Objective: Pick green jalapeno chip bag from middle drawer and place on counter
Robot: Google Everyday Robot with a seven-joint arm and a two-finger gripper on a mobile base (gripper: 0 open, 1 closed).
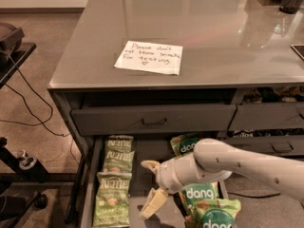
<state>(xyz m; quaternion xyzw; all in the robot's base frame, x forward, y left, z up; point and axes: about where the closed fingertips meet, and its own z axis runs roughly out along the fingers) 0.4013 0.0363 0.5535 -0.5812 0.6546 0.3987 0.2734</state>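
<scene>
The middle drawer (138, 179) is pulled open below the counter (213, 37), which bears a white handwritten note (148, 57). Several olive-green Kettle jalapeno chip bags (115, 175) lie in a column along the drawer's left side. My gripper (151, 186) hangs over the drawer's middle, just right of that column, with its cream fingers (153, 204) spread open and empty. The white arm (237, 167) reaches in from the right and covers part of the drawer.
Brighter green "dang" bags (204, 203) lie on the drawer's right side under the arm. A closed drawer front with a handle (154, 120) sits above. More drawers (280, 127) are to the right. A black stand and cables (19, 127) are on the left.
</scene>
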